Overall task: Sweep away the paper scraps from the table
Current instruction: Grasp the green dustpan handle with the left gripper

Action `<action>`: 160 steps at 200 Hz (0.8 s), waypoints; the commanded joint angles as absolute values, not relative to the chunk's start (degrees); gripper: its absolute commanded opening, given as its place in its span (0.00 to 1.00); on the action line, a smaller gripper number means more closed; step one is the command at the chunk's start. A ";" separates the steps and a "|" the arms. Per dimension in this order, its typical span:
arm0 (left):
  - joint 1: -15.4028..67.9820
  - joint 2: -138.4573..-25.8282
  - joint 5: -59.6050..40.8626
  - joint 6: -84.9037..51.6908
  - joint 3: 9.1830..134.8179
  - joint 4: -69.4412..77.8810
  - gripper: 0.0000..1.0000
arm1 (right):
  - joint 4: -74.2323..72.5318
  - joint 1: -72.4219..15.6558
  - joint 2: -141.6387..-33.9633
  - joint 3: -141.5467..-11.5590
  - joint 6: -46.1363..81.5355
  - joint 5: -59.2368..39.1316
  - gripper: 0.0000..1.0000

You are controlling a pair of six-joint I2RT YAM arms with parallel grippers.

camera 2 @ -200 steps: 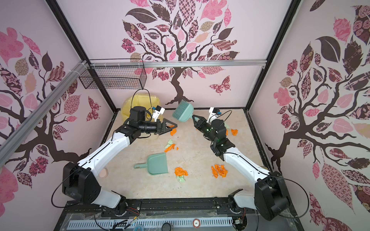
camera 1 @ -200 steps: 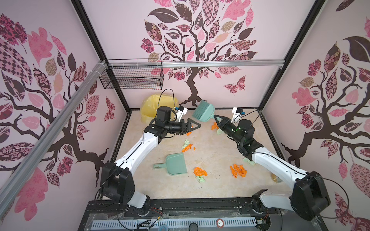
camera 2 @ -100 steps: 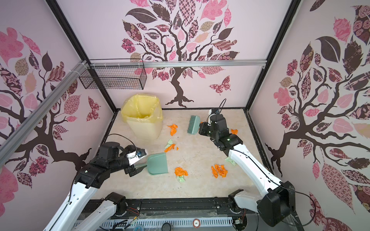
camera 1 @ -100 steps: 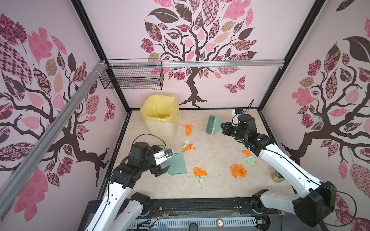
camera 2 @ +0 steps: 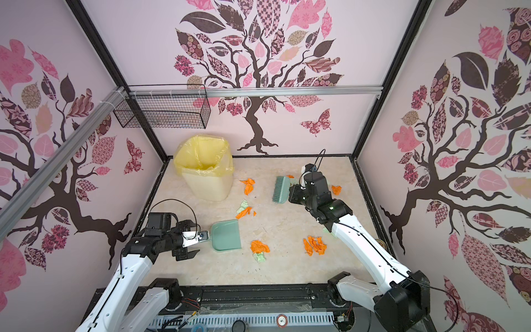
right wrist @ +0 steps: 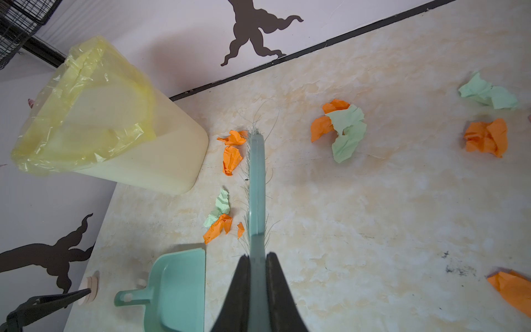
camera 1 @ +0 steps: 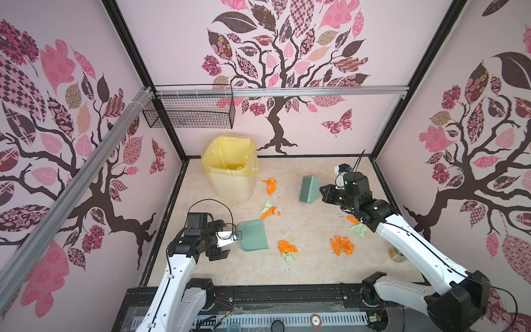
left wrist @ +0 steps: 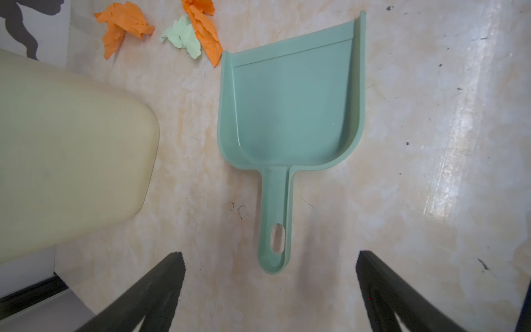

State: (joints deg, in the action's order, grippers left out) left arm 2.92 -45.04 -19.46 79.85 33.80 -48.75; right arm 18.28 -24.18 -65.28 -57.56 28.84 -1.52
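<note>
The table (camera 1: 310, 267) fills the cell floor, beige and marbled. At its far left corner stands a pale bin (camera 1: 231, 184) lined with a yellow bag. The dustpan (camera 1: 254, 235) lies flat near the left edge, mouth toward the middle. The left gripper (left wrist: 269, 254) hangs at the dustpan's handle end with its claw spread wide, gripping nothing. The right gripper (right wrist: 257, 258) is clamped on the handle of the brush (camera 1: 309, 189), which is at the far side with its bristles facing the bin. The paper scraps (camera 1: 287, 246) – orange and mint wads – are scattered over the table: near the bin, just beyond the dustpan's mouth, mid-table and beneath the right arm.
</note>
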 commanded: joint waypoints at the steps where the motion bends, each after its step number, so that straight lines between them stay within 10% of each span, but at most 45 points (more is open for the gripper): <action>1: 2.66 -44.79 -23.55 83.91 28.40 -42.81 0.97 | 18.81 -23.99 -63.80 -58.40 28.16 -1.12 0.00; 160: -5.97 -62.59 -37.32 78.54 28.25 -34.12 0.94 | 14.50 -23.99 -67.82 -59.30 28.83 -3.83 0.00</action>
State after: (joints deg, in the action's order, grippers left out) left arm -5.54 -61.17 -32.86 79.70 30.74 -36.38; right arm 16.01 -24.18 -66.13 -57.43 28.67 -2.85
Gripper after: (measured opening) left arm 0.948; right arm 0.117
